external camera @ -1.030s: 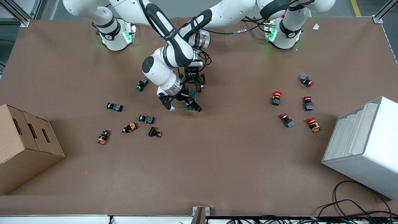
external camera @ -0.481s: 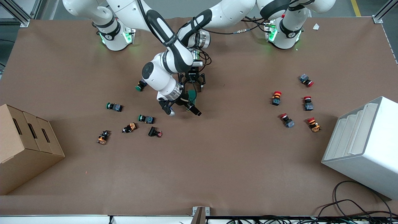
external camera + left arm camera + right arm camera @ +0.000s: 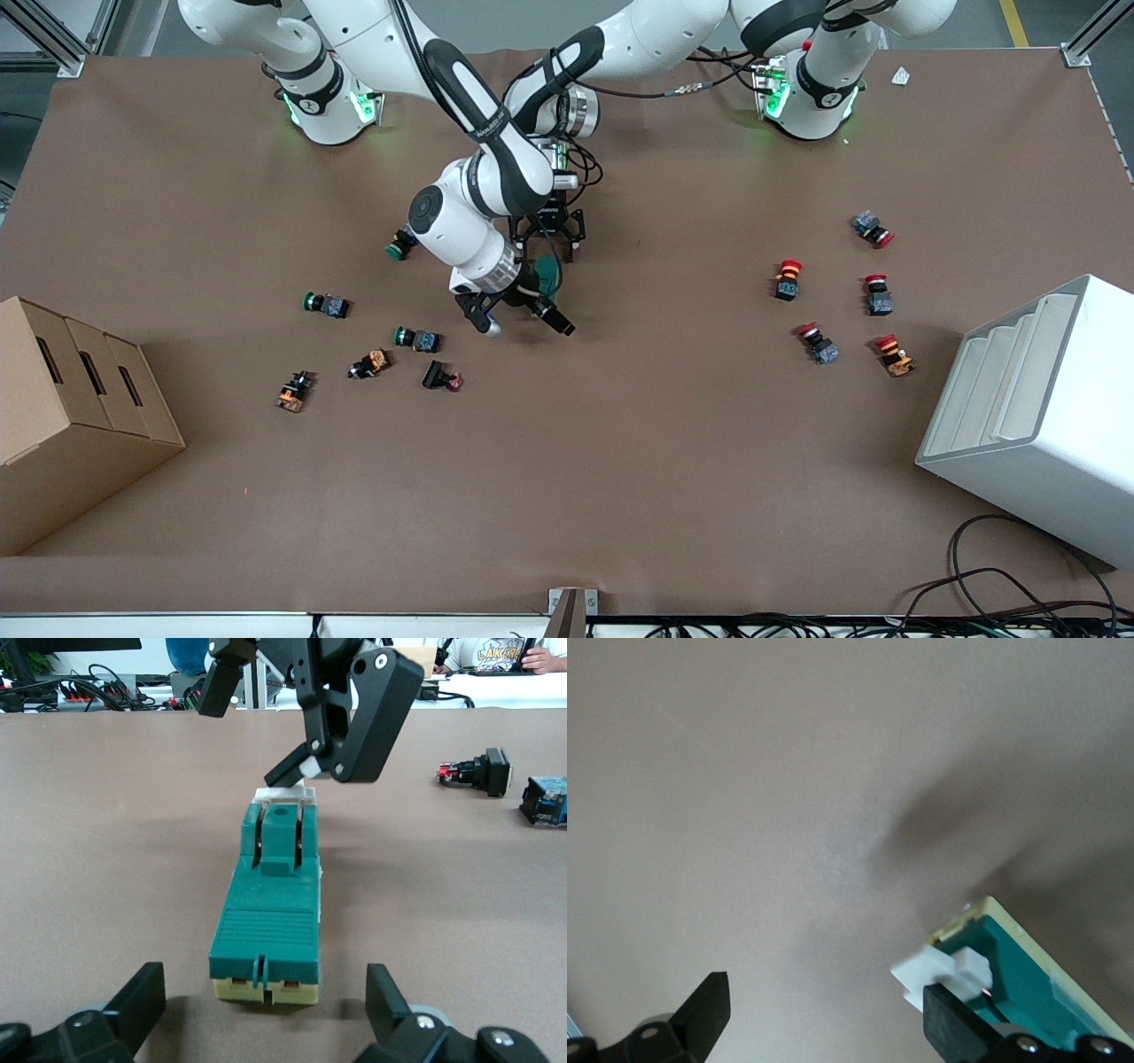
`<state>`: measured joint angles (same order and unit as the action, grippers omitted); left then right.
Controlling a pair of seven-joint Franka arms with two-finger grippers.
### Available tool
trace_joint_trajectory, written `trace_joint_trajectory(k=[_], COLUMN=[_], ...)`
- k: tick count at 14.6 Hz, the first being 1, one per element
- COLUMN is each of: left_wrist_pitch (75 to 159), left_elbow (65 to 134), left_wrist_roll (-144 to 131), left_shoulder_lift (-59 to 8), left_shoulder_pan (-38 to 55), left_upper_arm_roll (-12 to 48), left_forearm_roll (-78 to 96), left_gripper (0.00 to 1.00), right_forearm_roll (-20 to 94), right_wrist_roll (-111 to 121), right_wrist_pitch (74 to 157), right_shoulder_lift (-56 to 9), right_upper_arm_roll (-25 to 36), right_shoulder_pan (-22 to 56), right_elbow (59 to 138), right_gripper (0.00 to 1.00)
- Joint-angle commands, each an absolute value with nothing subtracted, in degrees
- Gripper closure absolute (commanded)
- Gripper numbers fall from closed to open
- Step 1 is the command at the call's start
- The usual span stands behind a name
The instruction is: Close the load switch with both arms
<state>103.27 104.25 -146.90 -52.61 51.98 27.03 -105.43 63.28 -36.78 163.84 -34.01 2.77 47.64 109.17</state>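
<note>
Since a second ago, our right gripper (image 3: 523, 319) has slid toward six o'clock, jaws spread, one finger touching the load switch's white tab (image 3: 283, 796). Left gripper (image 3: 266, 1010) waits, spread, around the load switch (image 3: 268, 923) mid-table. Unclamped, it could skid away.

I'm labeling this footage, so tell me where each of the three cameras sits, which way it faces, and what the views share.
Front view: high across the table, facing the robots; shows both arms, the load switch and scattered push buttons.
Left wrist view: on the left arm's wrist, low, looking along the load switch; the left gripper shows open astride it, the right gripper by the white lever tab.
Right wrist view: on the right wrist, looking down at the table; right gripper open.
Shared: all three show the load switch.
</note>
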Motion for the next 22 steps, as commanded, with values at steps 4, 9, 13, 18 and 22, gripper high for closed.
trace_joint_trajectory(k=[4, 9, 13, 18, 22], left_wrist_pitch=[103.1, 103.1, 102.9, 99.9, 96.1], left_elbow=[103.5, 101.8, 98.1, 85.0, 76.7], left_wrist_roll=[-143.6, -137.8, -134.0, -121.9, -112.2], left_shoulder_lift=[-53.4, -51.2, -50.2, -49.7, -48.5], left_shoulder_pan=[52.4, 52.2, 52.5, 52.2, 50.5], left_upper_arm_roll=[26.6, 27.1, 27.2, 27.2, 26.9], left_forearm_roll=[-103.6, -96.7, -87.4, -70.2, -60.7], left_gripper=[0.0, 0.0, 0.0, 0.0, 0.0], right_forearm_roll=[56.2, 44.2, 31.1, 23.3, 13.3], right_wrist_roll=[-36.2, -36.4, -36.3, -23.5, -10.8], right_wrist_pitch=[158.2, 145.5, 122.3, 106.5, 98.9], right_shoulder_lift=[-35.4, -34.6, -32.3, -28.4, -23.6], right_upper_arm_roll=[2.5, 5.2, 15.4, 18.8, 16.3], right_shoulder_pan=[41.3, 35.2, 34.9, 27.1, 17.6], right_elbow=[105.6, 103.4, 95.7, 90.8, 89.8], right_gripper=[0.0, 0.0, 0.0, 0.0, 0.0])
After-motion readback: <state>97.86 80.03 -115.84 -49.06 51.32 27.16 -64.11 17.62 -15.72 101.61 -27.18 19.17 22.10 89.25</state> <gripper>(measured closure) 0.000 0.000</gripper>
